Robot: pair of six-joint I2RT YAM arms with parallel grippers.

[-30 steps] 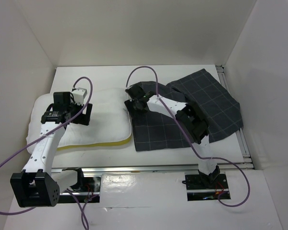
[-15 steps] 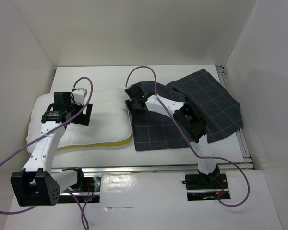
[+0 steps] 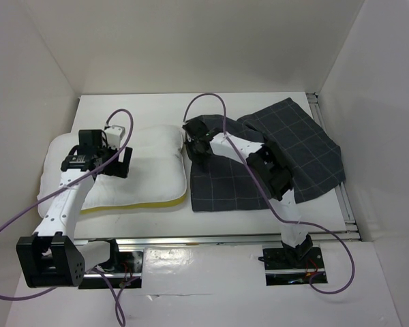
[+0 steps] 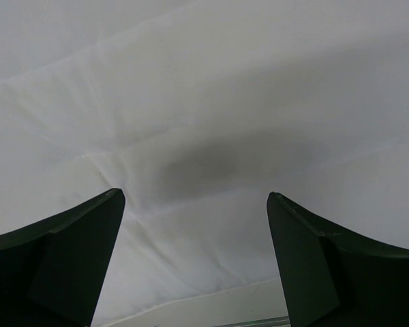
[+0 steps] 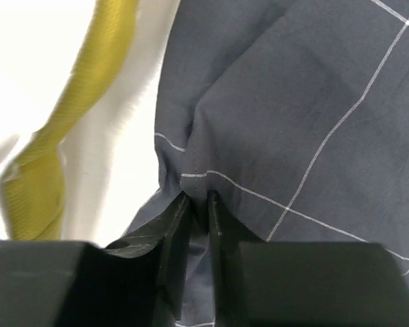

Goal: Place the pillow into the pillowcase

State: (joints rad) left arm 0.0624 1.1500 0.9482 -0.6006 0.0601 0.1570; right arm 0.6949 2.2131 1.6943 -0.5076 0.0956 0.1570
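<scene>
The pillow [image 3: 150,174] lies on the left half of the white table [image 3: 150,105], its yellow band along the near edge. The pillowcase [image 3: 296,146] is spread, rumpled, on the right half, and its left edge meets the pillow's right end. The left gripper [image 3: 119,163] is over the left-middle of the pillow. In the left wrist view, the left gripper [image 4: 194,262] has its two dark fingers [image 4: 68,262] set wide apart, with only the white pillow [image 4: 204,102] and a soft shadow between them. Whether the tips press into the fabric cannot be told. The right gripper [image 3: 194,146] reaches across to the middle of the pillowcase's left edge, just beside the pillow. The right wrist view shows the right gripper [image 5: 196,204] nearly closed on a thin pinch of the dark grid-patterned pillowcase [image 5: 293,122] — the cloth puckers into a small ridge above the tips. Just left of that pinch are the white pillow [image 5: 116,170] and its yellow band [image 5: 95,82].
</scene>
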